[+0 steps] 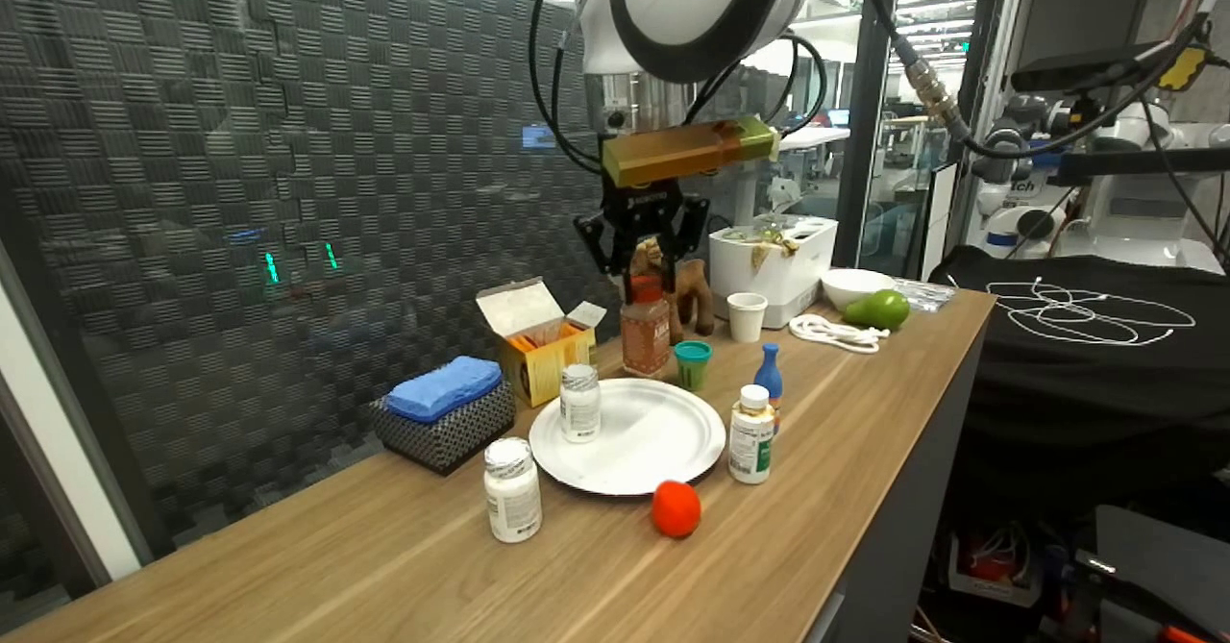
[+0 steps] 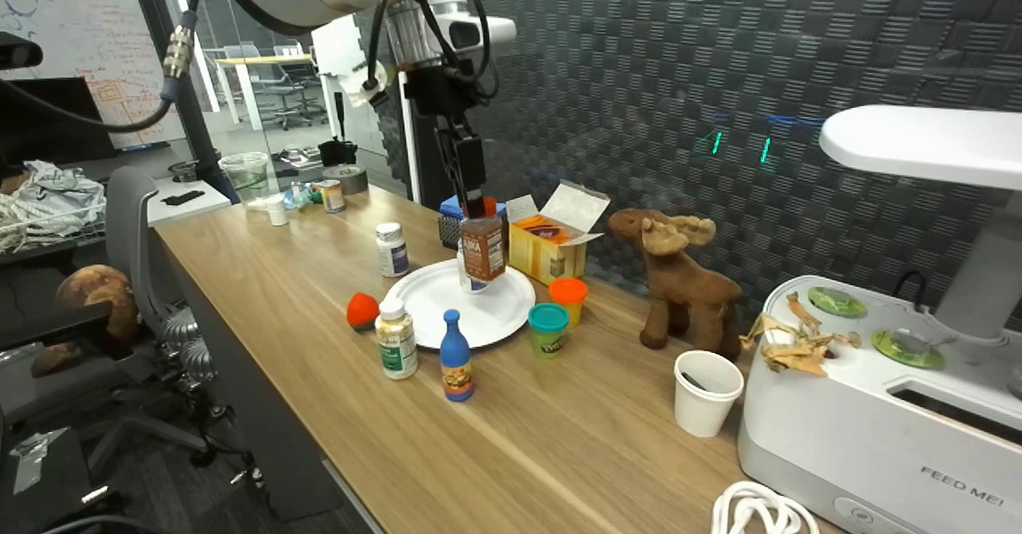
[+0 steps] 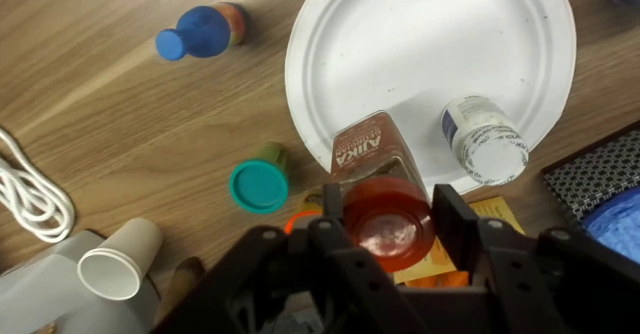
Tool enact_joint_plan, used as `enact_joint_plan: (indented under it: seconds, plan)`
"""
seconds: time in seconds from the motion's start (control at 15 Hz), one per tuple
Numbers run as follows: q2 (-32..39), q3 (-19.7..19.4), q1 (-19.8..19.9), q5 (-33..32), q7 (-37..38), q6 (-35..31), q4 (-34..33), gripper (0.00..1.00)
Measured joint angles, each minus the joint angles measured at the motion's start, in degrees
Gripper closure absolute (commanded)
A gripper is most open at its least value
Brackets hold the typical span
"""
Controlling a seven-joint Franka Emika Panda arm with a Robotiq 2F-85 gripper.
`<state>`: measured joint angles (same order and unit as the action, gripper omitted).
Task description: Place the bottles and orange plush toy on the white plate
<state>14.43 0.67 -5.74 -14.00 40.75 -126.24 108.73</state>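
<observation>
My gripper (image 3: 388, 209) is shut on the red cap of a square bottle (image 3: 367, 144) with a brown-red label, one finger pad on each side. The bottle hangs off the table by the far rim of the white plate (image 1: 663, 432). Upright on that plate stands a white bottle (image 1: 580, 408). Another white bottle (image 1: 513, 494) is on the table beside it. Across the plate, a green-labelled white bottle (image 2: 397, 342) and a slim blue bottle (image 2: 455, 358) stand close together. The orange plush toy (image 1: 676, 508) lies on the wood just off the plate's near edge.
Behind the plate are an opened yellow carton (image 1: 553, 364) and a patterned box (image 1: 447, 427) topped with blue cloth. Tubs with a teal lid (image 2: 549, 318) and an orange lid (image 2: 568, 290) sit nearby. Farther along are a plush moose (image 2: 691, 286), paper cup (image 2: 703, 406) and white planter (image 2: 806, 422).
</observation>
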Motion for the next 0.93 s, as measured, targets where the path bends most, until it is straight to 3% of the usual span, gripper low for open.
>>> enact_joint_plan:
  seconds: [0.93]
  plan:
    - [9.4,-0.8,-0.4,3.6,-5.3,-4.5,-5.2,0.76]
